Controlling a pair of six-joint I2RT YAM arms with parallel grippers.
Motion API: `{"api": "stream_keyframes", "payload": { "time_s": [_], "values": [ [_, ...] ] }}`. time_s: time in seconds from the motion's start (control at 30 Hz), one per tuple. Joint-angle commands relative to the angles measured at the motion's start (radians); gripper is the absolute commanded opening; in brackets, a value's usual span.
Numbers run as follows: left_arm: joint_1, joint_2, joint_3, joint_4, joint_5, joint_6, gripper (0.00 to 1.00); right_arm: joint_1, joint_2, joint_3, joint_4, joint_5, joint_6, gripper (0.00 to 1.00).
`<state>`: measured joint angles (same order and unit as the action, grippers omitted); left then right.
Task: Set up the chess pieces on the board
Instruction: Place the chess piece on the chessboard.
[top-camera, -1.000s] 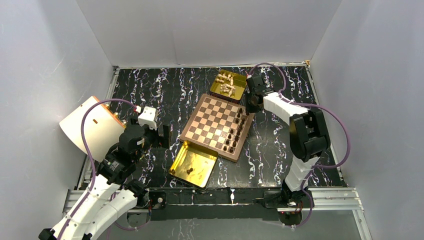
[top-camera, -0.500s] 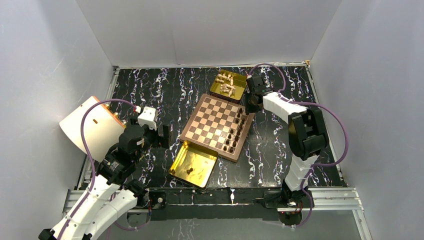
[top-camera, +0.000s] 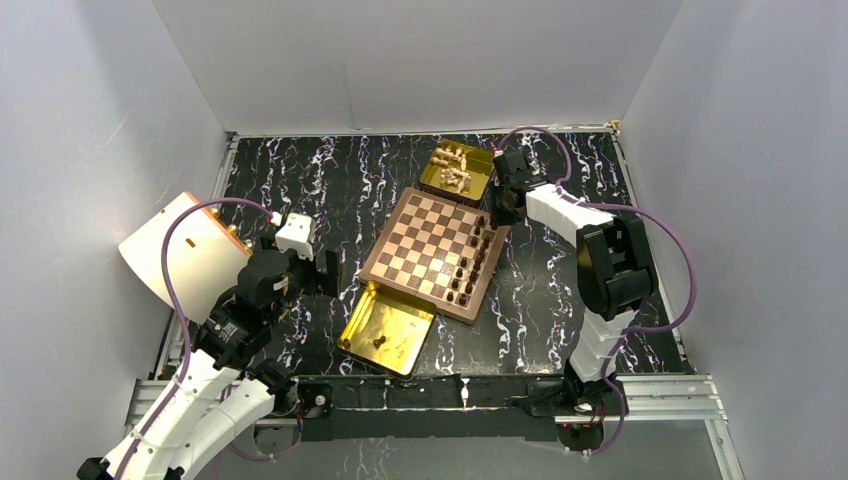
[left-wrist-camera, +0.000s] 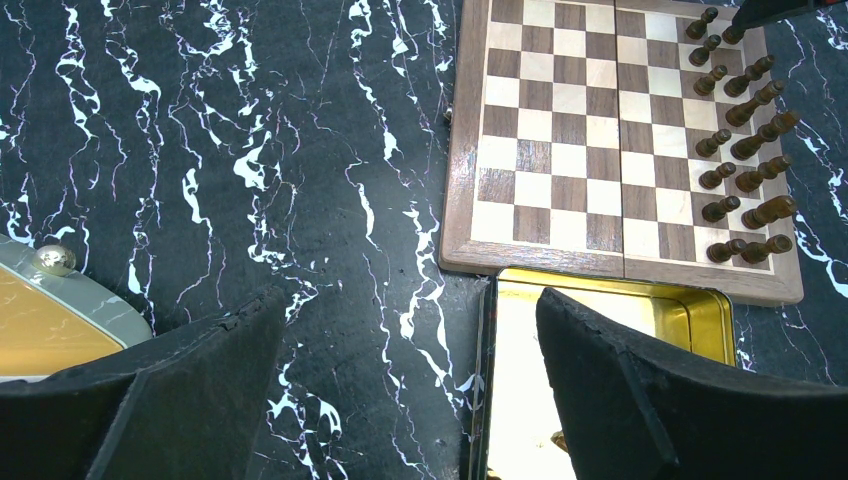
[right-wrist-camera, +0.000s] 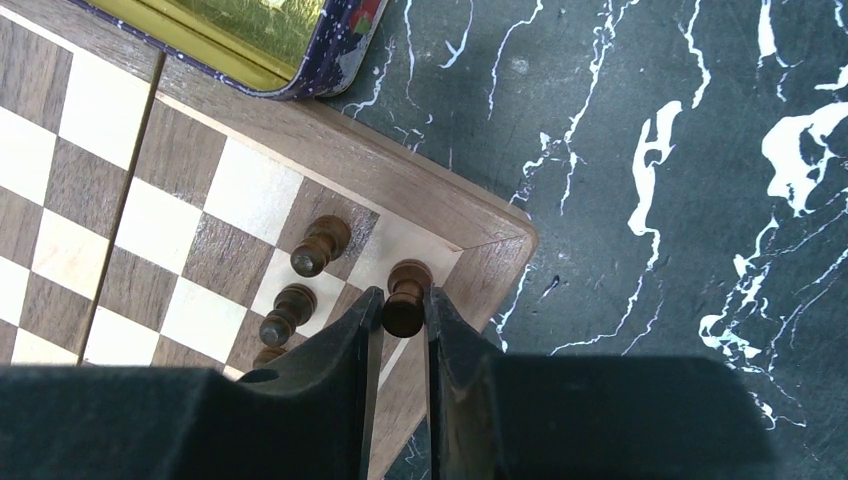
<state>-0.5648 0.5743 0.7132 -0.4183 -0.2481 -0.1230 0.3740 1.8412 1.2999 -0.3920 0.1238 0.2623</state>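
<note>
The board (top-camera: 420, 236) lies tilted mid-table, with dark chess pieces (top-camera: 470, 262) in two rows along its right side. My right gripper (top-camera: 497, 212) is at the board's far right corner, shut on a dark chess piece (right-wrist-camera: 404, 298) whose base is over the cream corner square. Two dark pawns (right-wrist-camera: 318, 247) stand on squares just to its left. My left gripper (left-wrist-camera: 410, 330) hovers open over the bare marble table, left of the near gold tray (left-wrist-camera: 690, 310). Its fingers (left-wrist-camera: 200, 370) hold nothing.
The near gold tray (top-camera: 400, 318) touches the board's near edge and holds two dark pieces (top-camera: 379, 342). A far gold tray (top-camera: 432, 180) holds several cream pieces (top-camera: 455, 168). A white lid-like object (top-camera: 180, 250) with gold knobs leans at the left wall.
Nothing has visibly moved; the right gripper stays at the board's far corner with the piece between its fingers.
</note>
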Motion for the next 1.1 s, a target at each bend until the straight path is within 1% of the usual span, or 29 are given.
{"api": "stream_keyframes", "payload": {
  "time_s": [0.0,0.1,0.2,0.8,1.07],
  "values": [
    [0.002,-0.005,-0.002,0.018,-0.013,0.008,0.92,-0.002,0.025,0.024,-0.005,-0.018,0.009,0.30],
    [0.002,-0.005,-0.001,0.019,-0.013,0.008,0.92,-0.002,0.028,0.025,-0.005,-0.018,0.009,0.34],
    [0.002,-0.006,-0.002,0.019,-0.013,0.008,0.92,-0.003,0.031,0.028,-0.004,-0.018,0.011,0.35],
    [0.002,0.001,-0.001,0.018,-0.010,0.010,0.92,-0.002,0.047,0.041,-0.009,-0.041,0.022,0.34],
    [0.002,0.001,-0.004,0.022,-0.007,0.010,0.93,-0.002,0.050,0.035,-0.010,-0.046,0.023,0.32]
  ]
}}
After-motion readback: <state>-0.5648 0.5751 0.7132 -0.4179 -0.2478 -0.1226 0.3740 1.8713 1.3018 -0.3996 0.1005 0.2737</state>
